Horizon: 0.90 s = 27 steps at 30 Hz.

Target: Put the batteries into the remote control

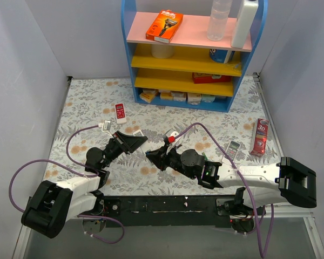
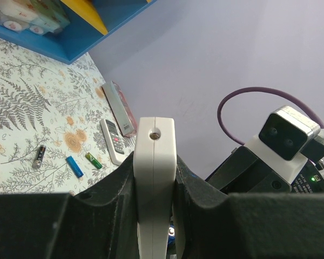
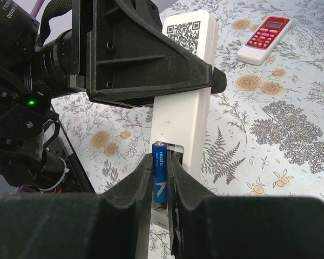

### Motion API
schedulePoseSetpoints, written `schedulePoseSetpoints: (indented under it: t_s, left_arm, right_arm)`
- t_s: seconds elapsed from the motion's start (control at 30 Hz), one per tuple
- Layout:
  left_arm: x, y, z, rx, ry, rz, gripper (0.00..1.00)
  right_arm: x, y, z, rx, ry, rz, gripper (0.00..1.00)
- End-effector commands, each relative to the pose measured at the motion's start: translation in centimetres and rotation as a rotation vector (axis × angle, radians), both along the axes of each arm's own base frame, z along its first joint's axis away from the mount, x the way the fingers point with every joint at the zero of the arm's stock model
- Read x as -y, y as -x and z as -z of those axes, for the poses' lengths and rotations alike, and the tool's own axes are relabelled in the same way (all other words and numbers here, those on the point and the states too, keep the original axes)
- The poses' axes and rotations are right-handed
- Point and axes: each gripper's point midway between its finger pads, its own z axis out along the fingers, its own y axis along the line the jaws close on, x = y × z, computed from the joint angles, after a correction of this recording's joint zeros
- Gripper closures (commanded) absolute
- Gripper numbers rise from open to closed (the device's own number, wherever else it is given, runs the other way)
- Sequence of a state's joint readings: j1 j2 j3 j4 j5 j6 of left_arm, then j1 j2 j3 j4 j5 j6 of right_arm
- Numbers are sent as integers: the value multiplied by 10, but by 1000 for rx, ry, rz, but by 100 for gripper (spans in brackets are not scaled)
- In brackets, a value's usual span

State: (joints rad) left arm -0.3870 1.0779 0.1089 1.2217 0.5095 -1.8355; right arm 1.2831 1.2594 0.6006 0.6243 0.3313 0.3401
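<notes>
The white remote control, back side up with a QR sticker, is held off the table by my left gripper, which is shut on its front and back faces. Its battery bay is open at the near end. A blue battery stands in that bay, and my right gripper is shut on it, a finger against each side. In the top view the two grippers meet at mid-table, left and right. Three loose batteries lie on the cloth: dark, blue and green.
A red-and-white remote lies behind the left arm. A grey buttoned remote and a red box lie at the right. A blue-and-yellow shelf stands at the back. Purple cables loop around both arms.
</notes>
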Motion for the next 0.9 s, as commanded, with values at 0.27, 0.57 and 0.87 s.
schedulePoseSetpoints:
  t_s: [0.27,0.57,0.87]
  left_arm:
    - [-4,14,-43,94,111,23,100]
    - [-6,11,-42,70,125,5,100]
    - [-6,12,-40,66,126,6,100]
  right_arm:
    - [10,-7,32,-27,123,51,76]
    - [11,-7,33,-30,117,54,73]
    - [12,-8,27,-29,86,63,70]
